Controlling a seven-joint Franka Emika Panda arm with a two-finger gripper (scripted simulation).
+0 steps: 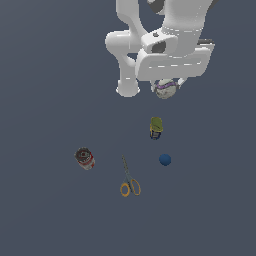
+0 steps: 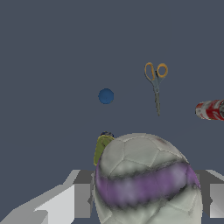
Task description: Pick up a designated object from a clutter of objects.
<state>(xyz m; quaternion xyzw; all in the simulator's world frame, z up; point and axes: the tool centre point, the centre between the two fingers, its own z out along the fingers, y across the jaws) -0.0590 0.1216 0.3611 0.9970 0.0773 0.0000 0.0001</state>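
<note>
A flat dark grey-blue floor (image 1: 45,75) fills the exterior view, with the white arm (image 1: 160,35) entering from the top. Under its hand sits the gripper (image 1: 166,88), with the whitish ball (image 1: 166,89) tucked between its fingers, its purple band just visible; whether the ball rests on the floor or hangs above it cannot be told here. Below it in this view lies the olive can (image 1: 156,127), then the blue ball (image 1: 165,159) a little further down. The scissors (image 1: 129,181) lie toward the exterior view's left of the blue ball, yellow handles pointing away from the arm, and the red can (image 1: 85,158) lies well apart, further to the exterior view's left. In the wrist view the same plain floor (image 2: 43,52) forms the background. The whitish ball (image 2: 146,179) looms large and close, its purple band running across it, with grey finger pads (image 2: 81,199) flanking it on either side, narrowed around it. Just beyond it peeks the olive can (image 2: 102,148), partly hidden by the ball. Further off are the blue ball (image 2: 106,96), the scissors (image 2: 155,85) and the red can (image 2: 211,110), cut off at the picture's edge.
</note>
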